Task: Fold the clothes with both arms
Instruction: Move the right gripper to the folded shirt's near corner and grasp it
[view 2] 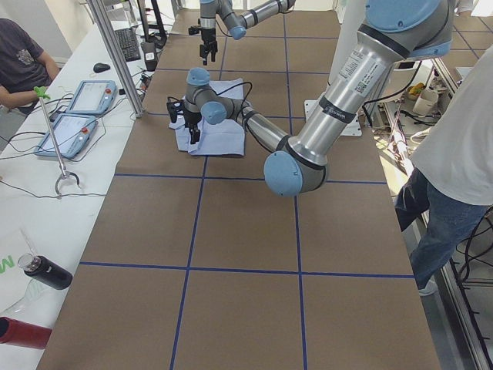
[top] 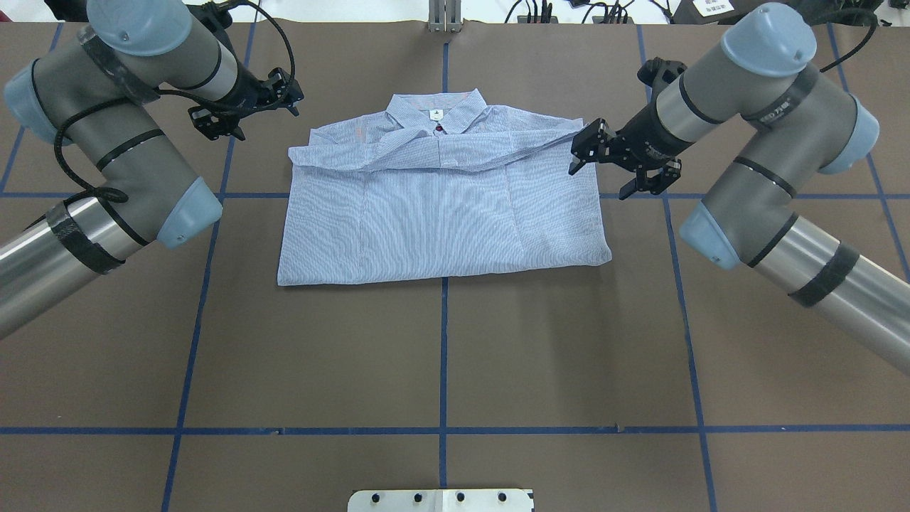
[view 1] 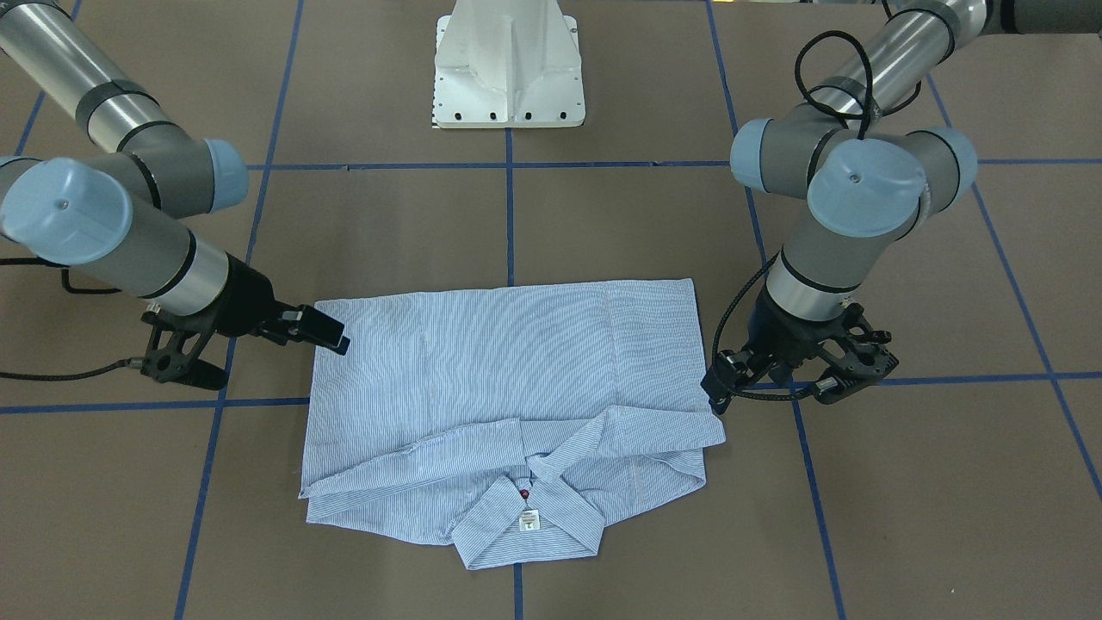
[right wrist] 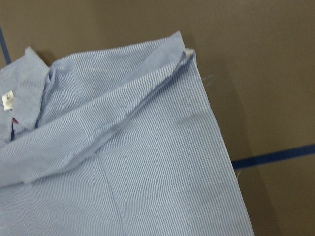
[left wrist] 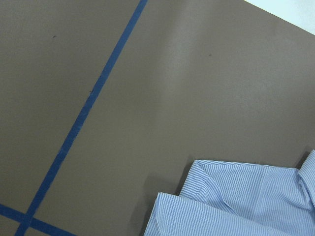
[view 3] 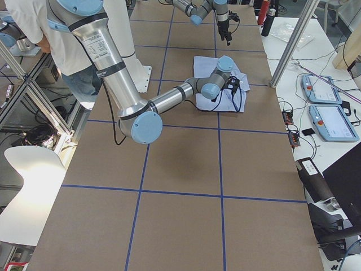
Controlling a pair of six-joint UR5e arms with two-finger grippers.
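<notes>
ovhd: behind, down | front: opposite, steep | sides: far | wrists: close | shared: shirt [top: 441, 206]

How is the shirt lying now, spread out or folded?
Folded: the shirt forms a compact rectangle, sleeves laid across the front beneath the collar.

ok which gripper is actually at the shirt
The right gripper: one of its fingertips hovers over the shirt at its side edge, while the left gripper hangs apart from it, off the collar-end corner.
</notes>
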